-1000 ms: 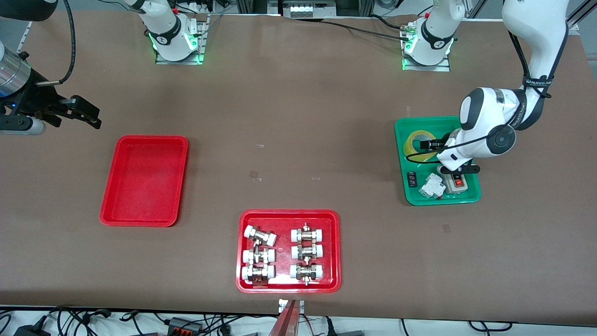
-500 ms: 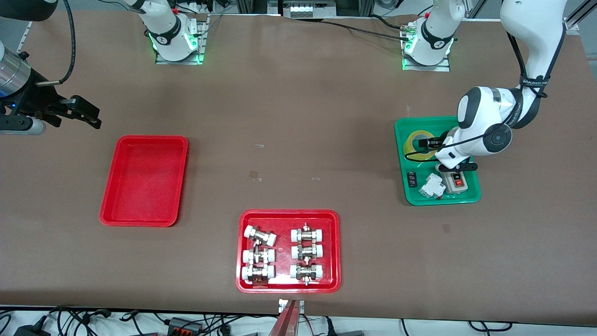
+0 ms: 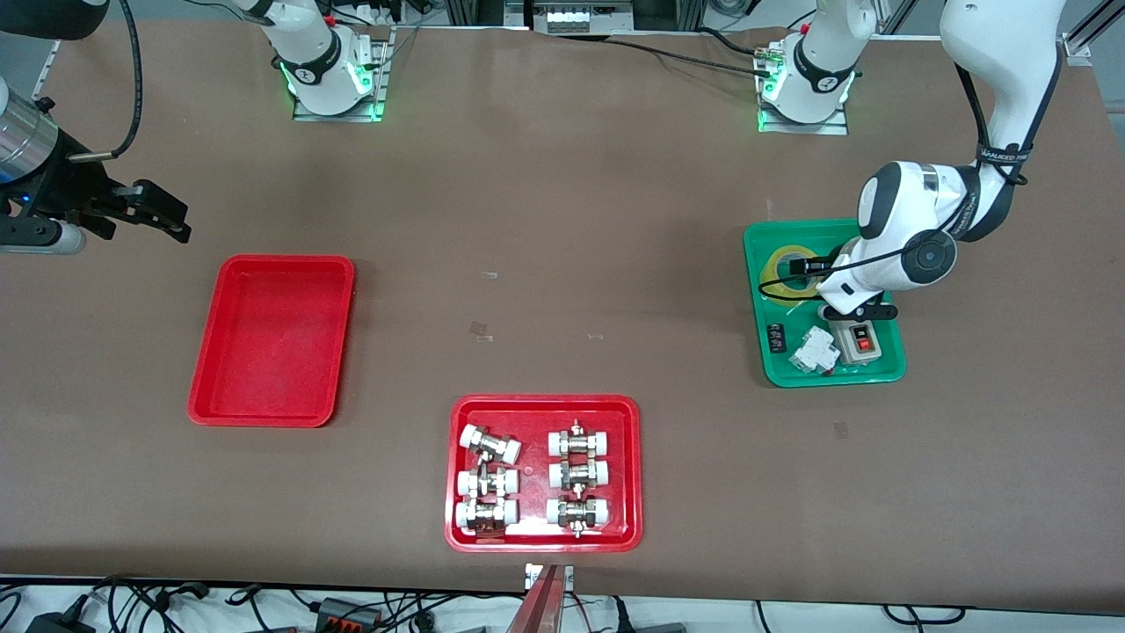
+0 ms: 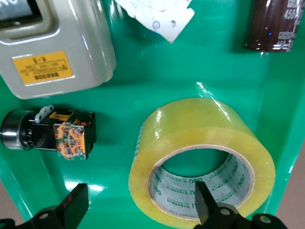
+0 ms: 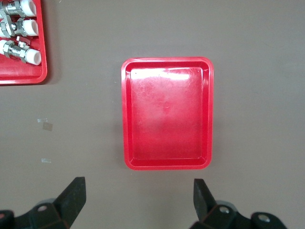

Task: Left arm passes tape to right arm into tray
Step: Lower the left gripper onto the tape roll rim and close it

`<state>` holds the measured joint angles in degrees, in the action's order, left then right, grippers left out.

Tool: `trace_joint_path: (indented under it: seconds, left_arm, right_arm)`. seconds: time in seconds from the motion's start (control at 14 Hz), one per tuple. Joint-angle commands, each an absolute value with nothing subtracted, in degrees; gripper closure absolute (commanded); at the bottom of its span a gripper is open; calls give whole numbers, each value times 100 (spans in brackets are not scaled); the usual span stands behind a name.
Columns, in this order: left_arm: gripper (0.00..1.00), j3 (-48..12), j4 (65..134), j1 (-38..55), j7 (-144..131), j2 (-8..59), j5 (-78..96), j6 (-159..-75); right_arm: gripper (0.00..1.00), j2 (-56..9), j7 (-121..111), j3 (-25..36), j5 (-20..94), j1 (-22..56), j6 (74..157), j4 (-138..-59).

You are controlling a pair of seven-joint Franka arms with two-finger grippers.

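The yellow tape lies flat in the green tray at the left arm's end of the table. My left gripper is low over it and open. In the left wrist view the left gripper straddles the tape's wall: one finger is in the whitish core, the other finger is outside over the green floor. My right gripper waits open and empty at the right arm's end. The plain red tray lies empty and also shows in the right wrist view, past the right gripper.
The green tray also holds a grey switch box, a white breaker, a brown capacitor and a black push-button part. A second red tray with several white-capped metal fittings sits nearest the front camera.
My left arm has moved a little toward the tape and its gripper has come down around the roll's wall. The right arm has not moved.
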<state>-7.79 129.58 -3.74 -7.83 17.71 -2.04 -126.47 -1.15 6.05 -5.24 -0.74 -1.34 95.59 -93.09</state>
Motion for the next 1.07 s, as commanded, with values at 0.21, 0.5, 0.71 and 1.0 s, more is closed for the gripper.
trace_joint_path:
  seconds: [0.21,0.5,0.71,1.0]
  left_arm:
    - [44,-809,13131,-413,-870,1652,-316,-12797]
    - [73,-809,13148,-413,-861,1600,-316,-12885]
    - [99,-817,13140,-570,-861,1582,-316,-12885]
    - [99,-826,13122,-633,-861,1328,-316,-12719]
  right_arm:
    - [0,-79,545,-536,-88,-132,9510,-9308]
    - [0,-79,545,-536,-88,-132,9510,-9308]
    - [0,-79,545,-536,-88,-132,9501,-9308]
    - [0,-79,545,-536,-88,-132,9501,-9308]
